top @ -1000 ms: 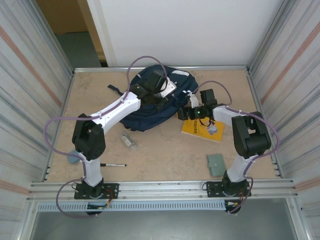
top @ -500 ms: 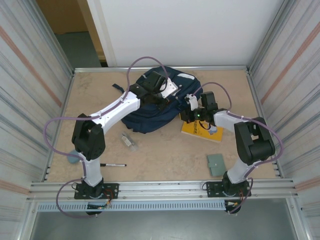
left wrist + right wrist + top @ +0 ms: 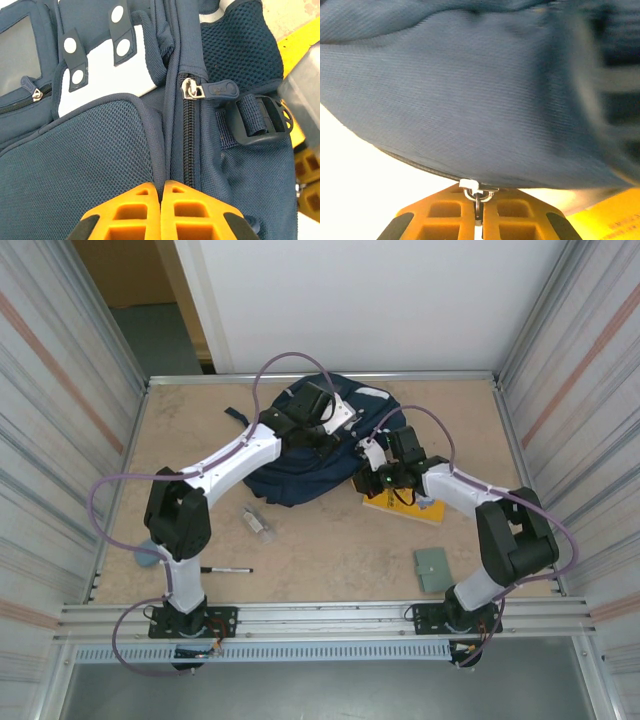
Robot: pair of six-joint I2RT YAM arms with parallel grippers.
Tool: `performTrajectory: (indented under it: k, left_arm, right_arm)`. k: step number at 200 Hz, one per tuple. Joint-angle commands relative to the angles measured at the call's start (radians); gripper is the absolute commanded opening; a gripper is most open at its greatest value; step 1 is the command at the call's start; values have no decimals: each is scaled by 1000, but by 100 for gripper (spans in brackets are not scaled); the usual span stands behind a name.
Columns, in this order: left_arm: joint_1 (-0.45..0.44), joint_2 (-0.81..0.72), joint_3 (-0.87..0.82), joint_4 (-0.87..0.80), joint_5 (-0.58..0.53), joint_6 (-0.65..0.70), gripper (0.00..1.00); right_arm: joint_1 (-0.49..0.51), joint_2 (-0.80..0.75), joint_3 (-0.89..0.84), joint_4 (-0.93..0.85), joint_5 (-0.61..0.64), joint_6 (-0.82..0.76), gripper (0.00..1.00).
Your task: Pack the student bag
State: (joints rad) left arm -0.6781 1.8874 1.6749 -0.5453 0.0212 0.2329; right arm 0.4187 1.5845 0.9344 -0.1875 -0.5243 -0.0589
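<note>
Pinching a metal zipper pull [image 3: 472, 186] on the student bag [image 3: 90, 150] with right gripper [image 3: 478, 202] — holding left gripper [image 3: 161, 186], pressed together, at the zip seam [image 3: 189, 135].

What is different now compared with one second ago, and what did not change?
The right tool moved left, closer to the student bag, and closed from open onto a small metal zipper pull at the bag's edge. The left tool stayed shut at the bag's zipper, the bag shifted slightly to the right, and the yellow book and the pen kept their places.
</note>
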Motion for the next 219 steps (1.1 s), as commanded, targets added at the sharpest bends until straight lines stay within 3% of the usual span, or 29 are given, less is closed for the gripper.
performTrajectory:
  k: [1, 35, 62, 90, 139, 163, 192, 219]
  left_arm:
    - [-5, -10, 28, 135, -15, -51, 0]
    - [-5, 6, 10, 181, 20, -120, 0]
    - [-6, 26, -4, 227, 47, -193, 0]
    - [-6, 59, -1, 245, 82, -243, 0]
    - [1, 48, -24, 240, 104, -242, 0]
    - [9, 37, -19, 205, 188, -236, 7]
    - [6, -26, -72, 188, 159, -249, 22]
    - [6, -113, -143, 177, 169, -261, 29]
  right_arm:
    - [43, 43, 62, -128, -64, -49, 0]
    - [108, 61, 49, -38, -163, 17, 2]
    - [140, 74, 32, 38, -170, 94, 5]
    - [153, 104, 2, 122, -136, 178, 6]
    - [160, 96, -75, 152, -56, 223, 17]
    - [156, 89, -104, 157, -37, 232, 30]
    - [122, 41, -143, 153, -18, 263, 42]
    - [73, -67, -188, 126, -20, 302, 48]
